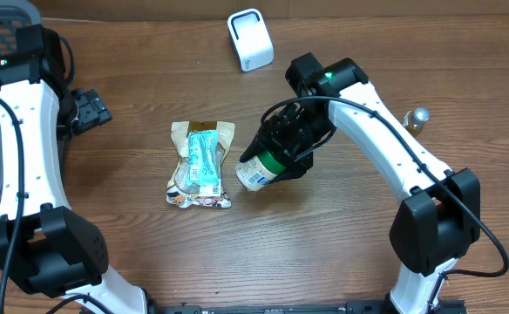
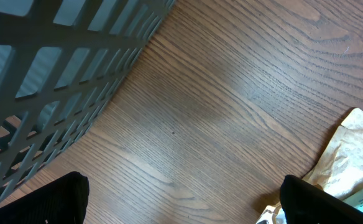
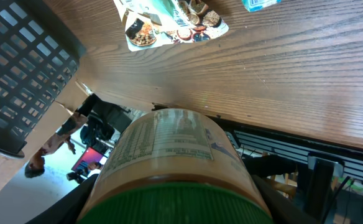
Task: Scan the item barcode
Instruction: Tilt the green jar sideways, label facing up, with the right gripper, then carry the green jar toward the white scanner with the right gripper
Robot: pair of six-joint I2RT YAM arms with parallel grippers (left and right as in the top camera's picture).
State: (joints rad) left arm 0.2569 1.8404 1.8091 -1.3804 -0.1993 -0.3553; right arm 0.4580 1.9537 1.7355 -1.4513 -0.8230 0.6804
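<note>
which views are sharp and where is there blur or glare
overhead: sharp, evenly lit, faint shadow by the jar; left wrist: wood grain crisp, basket and fingers soft; right wrist: green lid blurred up close, label sharper, mild sheen on the table

Shot straight down over the whole table (image 1: 342, 253), plus close from both wrists (sharing the snack pouch (image 1: 200, 166)).

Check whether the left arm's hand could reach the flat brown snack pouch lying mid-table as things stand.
Probably yes. The left hand is open and empty, and only bare wooden table lies between it and the snack pouch; the right hand holds its green-lidded jar on the pouch's far side.
</note>
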